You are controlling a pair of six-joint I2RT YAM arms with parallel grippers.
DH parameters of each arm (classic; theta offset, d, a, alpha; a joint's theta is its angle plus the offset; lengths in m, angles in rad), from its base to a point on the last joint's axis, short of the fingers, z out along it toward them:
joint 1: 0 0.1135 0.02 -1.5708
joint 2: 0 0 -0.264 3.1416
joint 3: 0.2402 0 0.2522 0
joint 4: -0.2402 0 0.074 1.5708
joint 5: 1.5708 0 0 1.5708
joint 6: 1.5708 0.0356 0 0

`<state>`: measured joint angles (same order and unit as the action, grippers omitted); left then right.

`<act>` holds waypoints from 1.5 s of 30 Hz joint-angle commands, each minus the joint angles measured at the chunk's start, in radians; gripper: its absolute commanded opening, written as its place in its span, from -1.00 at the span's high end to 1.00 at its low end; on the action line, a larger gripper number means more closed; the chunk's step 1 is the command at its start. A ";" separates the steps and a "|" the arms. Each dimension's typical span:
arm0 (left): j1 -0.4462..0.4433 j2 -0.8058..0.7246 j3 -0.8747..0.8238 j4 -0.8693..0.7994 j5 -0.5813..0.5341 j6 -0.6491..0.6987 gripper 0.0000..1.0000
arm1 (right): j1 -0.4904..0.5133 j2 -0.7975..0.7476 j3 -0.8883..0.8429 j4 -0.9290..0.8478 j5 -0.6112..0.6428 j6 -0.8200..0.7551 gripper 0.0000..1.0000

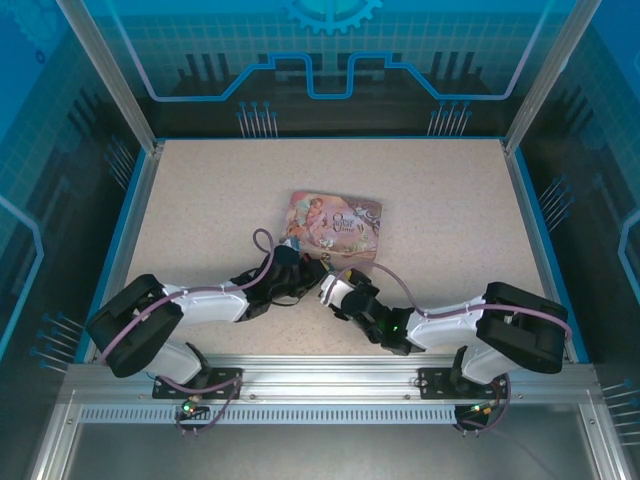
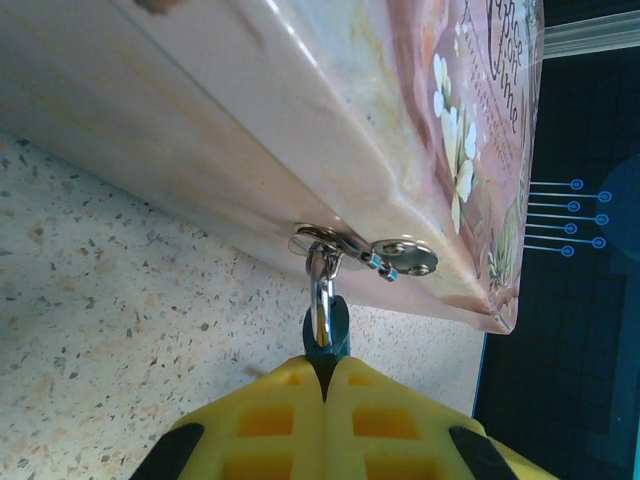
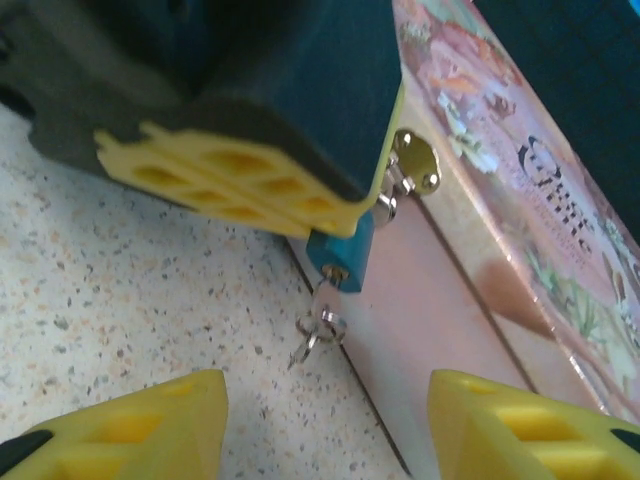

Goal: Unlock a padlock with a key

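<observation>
Yellow fingertips [image 3: 150, 430] of the right gripper [image 3: 315, 425] stand apart close to the wrist camera, and nothing is between them. Just ahead of them hangs the key [image 3: 322, 318], a small silvery piece with a ring on it. It seems to sit in the keyhole on the lower face of the padlock [image 3: 340, 255], but the picture is too blurred to tell how deep it goes.

The padlock has a blue-green body, and the left gripper [image 2: 325, 395] is clamped on it, both fingers pressed together around it. Its shackle [image 2: 321, 290] passes through the hasp [image 2: 400, 255] on the near wall of the tin [image 2: 330, 110], so the lock hangs just beside that wall. Farther back, the tin lies near the middle of the table [image 2: 90, 330], and both arms meet at its near edge.

I judge that the step in hand is taking the key: the lock is steadied and the free gripper is lined up with it. The next move calls for the right gripper to go forward until the key head is between its fingers. It should then close on the key and turn about the key's own axis while the left gripper holds the body firm. The key is tiny and its ring is loose, so the pinch could catch the ring only and slip.
</observation>
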<state>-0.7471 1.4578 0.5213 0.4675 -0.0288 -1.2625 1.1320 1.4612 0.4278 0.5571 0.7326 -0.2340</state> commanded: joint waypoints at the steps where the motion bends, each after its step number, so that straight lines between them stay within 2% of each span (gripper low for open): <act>1: 0.006 -0.033 0.042 0.031 0.024 0.001 1.00 | -0.027 0.004 0.017 0.055 -0.033 -0.011 -0.10; 16: 0.005 -0.025 0.042 0.036 0.027 -0.003 1.00 | -0.084 0.075 0.064 0.108 -0.107 0.003 0.15; 29: 0.007 -0.013 0.040 0.038 0.024 -0.005 1.00 | -0.111 0.084 0.072 0.083 -0.143 0.062 0.78; 38: 0.006 0.030 0.050 0.055 0.028 -0.007 1.00 | -0.205 0.032 0.069 0.000 -0.366 0.235 0.98; 41: 0.006 0.060 0.056 0.074 0.031 -0.010 1.00 | -0.239 0.022 0.055 0.005 -0.436 0.284 1.00; 45: 0.005 0.093 0.058 0.098 0.033 -0.020 1.00 | -0.306 0.013 0.036 0.026 -0.589 0.346 1.00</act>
<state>-0.7399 1.5337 0.5499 0.5133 -0.0208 -1.2835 0.8680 1.4998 0.4744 0.5610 0.2558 0.0319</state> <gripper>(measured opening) 0.053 0.046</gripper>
